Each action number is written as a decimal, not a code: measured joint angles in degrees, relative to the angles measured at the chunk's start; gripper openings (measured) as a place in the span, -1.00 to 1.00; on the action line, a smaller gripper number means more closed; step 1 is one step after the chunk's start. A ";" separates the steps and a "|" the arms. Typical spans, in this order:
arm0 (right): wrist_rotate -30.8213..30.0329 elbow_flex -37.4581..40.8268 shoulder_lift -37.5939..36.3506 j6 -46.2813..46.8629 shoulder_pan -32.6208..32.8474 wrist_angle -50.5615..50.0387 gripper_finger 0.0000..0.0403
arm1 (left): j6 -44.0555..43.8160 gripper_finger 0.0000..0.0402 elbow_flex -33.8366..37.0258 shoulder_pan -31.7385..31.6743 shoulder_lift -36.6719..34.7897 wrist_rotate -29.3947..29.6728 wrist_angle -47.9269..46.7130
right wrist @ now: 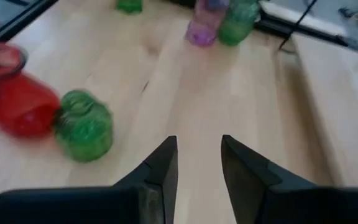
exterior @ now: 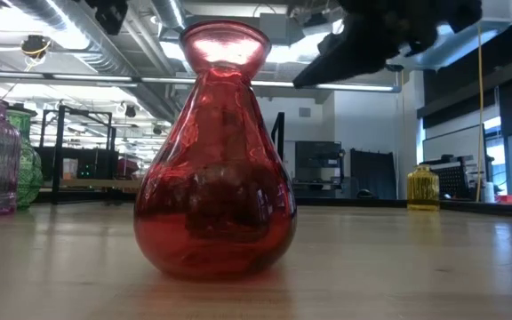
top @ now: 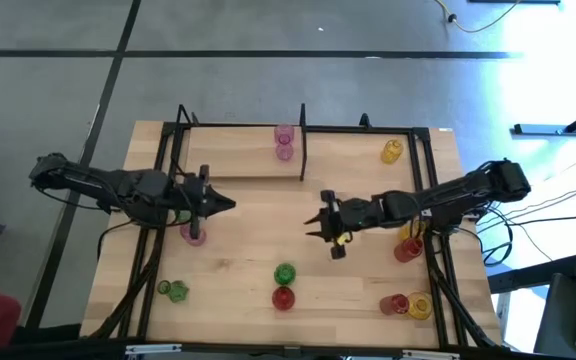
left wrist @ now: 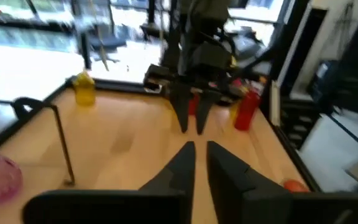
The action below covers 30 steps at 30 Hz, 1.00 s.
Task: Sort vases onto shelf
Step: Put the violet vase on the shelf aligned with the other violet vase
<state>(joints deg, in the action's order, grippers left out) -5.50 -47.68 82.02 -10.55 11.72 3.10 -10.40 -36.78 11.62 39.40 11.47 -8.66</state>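
Pink vase [top: 194,233] sits just beside left tool [top: 230,205].

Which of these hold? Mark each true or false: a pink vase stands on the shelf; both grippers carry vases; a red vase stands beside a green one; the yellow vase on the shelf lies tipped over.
1. A pink vase stands on the shelf: true.
2. Both grippers carry vases: false. The left gripper and right gripper hold nothing.
3. A red vase stands beside a green vase: true.
4. The yellow vase on the shelf lies tipped over: false; it stands upright.
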 joint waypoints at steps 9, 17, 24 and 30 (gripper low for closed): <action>-0.11 0.56 0.33 0.46 0.66 0.49 -0.46 | -17.90 -0.40 -15.79 2.71 5.70 -4.62 -37.82; -0.07 0.54 0.59 1.42 0.68 1.63 -0.46 | -37.89 -0.42 -16.93 11.06 10.88 -8.66 -55.51; -0.09 0.54 0.59 1.79 0.68 1.54 -0.46 | -44.88 -0.42 -16.93 15.33 13.43 -8.45 -63.13; -0.09 0.54 0.59 1.77 0.64 1.54 -0.46 | -43.98 -0.42 -16.93 16.63 15.43 -3.24 -68.57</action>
<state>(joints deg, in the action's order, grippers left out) -5.59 -47.13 82.61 -8.78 12.36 4.64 -54.38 -53.71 28.25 54.83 8.23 -77.23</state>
